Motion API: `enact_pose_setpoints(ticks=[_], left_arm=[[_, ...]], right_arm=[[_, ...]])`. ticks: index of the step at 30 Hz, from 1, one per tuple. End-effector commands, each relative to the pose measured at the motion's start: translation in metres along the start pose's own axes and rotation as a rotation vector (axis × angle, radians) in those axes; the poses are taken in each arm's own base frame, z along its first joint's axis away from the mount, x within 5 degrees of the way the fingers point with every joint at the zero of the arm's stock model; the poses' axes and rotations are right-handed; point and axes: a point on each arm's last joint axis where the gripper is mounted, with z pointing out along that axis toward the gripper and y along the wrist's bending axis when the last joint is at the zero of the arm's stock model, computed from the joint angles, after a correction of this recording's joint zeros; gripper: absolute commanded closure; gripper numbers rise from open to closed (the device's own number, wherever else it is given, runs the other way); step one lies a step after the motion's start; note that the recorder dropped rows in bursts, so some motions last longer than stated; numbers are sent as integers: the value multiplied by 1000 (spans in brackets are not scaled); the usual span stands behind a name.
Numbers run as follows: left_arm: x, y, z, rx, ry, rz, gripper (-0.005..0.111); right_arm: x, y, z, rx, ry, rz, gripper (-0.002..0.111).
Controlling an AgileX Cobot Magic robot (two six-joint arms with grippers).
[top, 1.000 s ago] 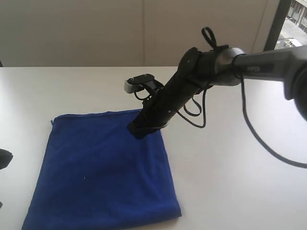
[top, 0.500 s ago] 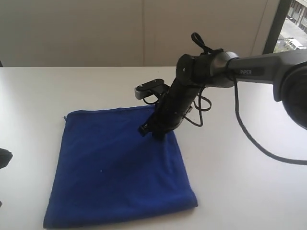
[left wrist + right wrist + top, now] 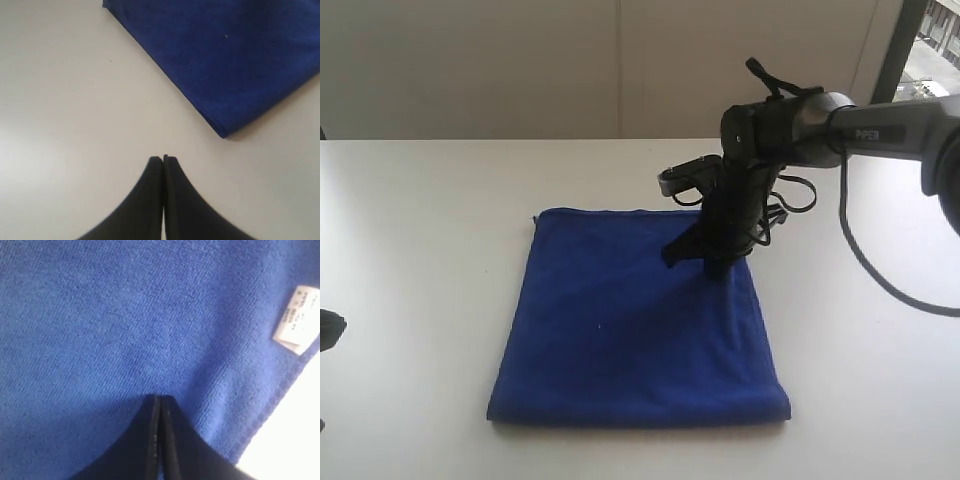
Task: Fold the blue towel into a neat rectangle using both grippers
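Now, blue towel (image 3: 638, 320) flat, almost square.

The blue towel (image 3: 630, 320) is soft, matt cloth with a fine nap and a stitched hem. Its white tag (image 3: 295, 320) may be printed fabric or paper; I cannot tell which. My tabletop (image 3: 420, 250) is smooth and pale with a faint sheen. My right gripper (image 3: 159, 401) and left gripper (image 3: 163, 160) have matt black fingers, seemingly plastic. My right arm's tube (image 3: 895, 125) looks like satin grey metal, and its cable (image 3: 865, 270) is smooth and black.
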Motion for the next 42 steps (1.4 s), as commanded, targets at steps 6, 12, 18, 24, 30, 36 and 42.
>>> enact_pose_setpoints(ticks=[6,12,18,24,30,36,42], left_arm=[[-4,2,5,-36,-86,46,107],[-48,4,2,108,290,286,107],[-92,-15,49,490,569,609,107],[-85,-24,110,546,665,700,107],[-81,-32,150,559,614,764,103],[-68,-43,178,659,633,809,42],[-48,-46,195,607,592,832,40]], right_arm=[[15,0,-163,54,-247,-186,108],[88,12,-279,109,-367,-347,108],[156,25,-303,91,-346,-427,108],[173,29,-255,62,-295,-494,108],[175,41,-173,51,-250,-817,75],[171,43,-123,46,-254,-860,49],[170,45,-97,-2,-209,-933,49]])
